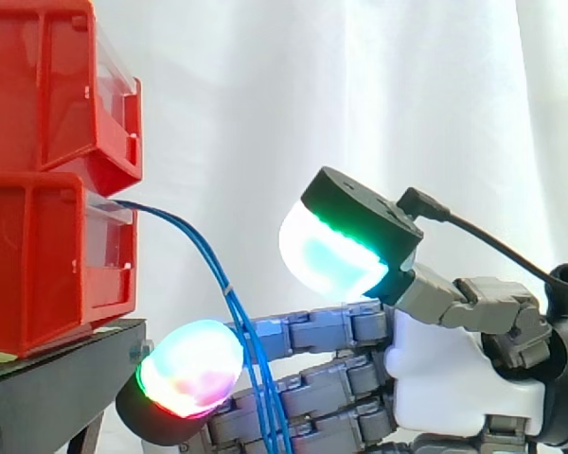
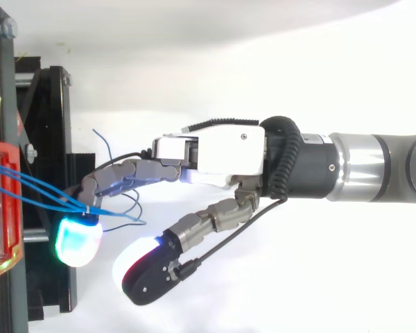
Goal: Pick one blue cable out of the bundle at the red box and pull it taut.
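At the left of the side view a red box (image 1: 47,255) is seen on a black stand (image 1: 47,378), with a second bin stacked above. From its front the blue cables (image 1: 204,251) are let out and hang slack in an arc toward the lower centre. There they are crossed by the robot hand (image 1: 445,378), reached in from the right. The hand is released, its fingers nearly straight and its thumb lifted well clear, so nothing is pinched. In the top view the strands (image 2: 41,189) are drawn together just beside a glowing fingertip (image 2: 78,239), held in a bundle by a small tie.
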